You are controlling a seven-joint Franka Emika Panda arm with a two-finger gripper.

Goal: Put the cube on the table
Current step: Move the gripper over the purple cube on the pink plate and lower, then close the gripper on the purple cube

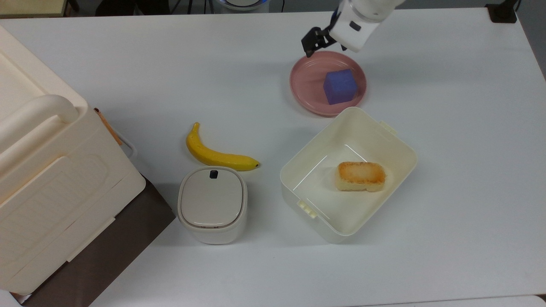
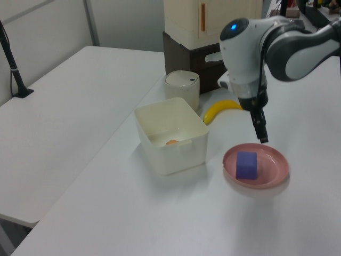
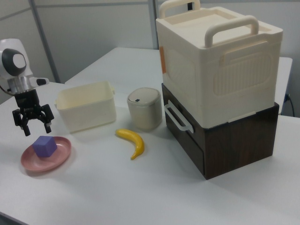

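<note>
Cube (image 1: 340,86) sits on the pink plate (image 1: 308,87) in the top view, beside the cream bin (image 1: 384,136); your gripper (image 1: 325,44) hangs over the plate's far rim, not over the block, its far finger hidden under the wrist. Left view: one finger (image 2: 262,130) points down above the plate edge, clear of the cube (image 2: 246,165), with bare table (image 2: 160,213) near for a set-down. Right view shows what the others hide: gripper (image 3: 33,123) fingers spread wide, holding nothing, above the cube (image 3: 45,146).

Storage box (image 1: 51,179) cropped at frame edge
</note>
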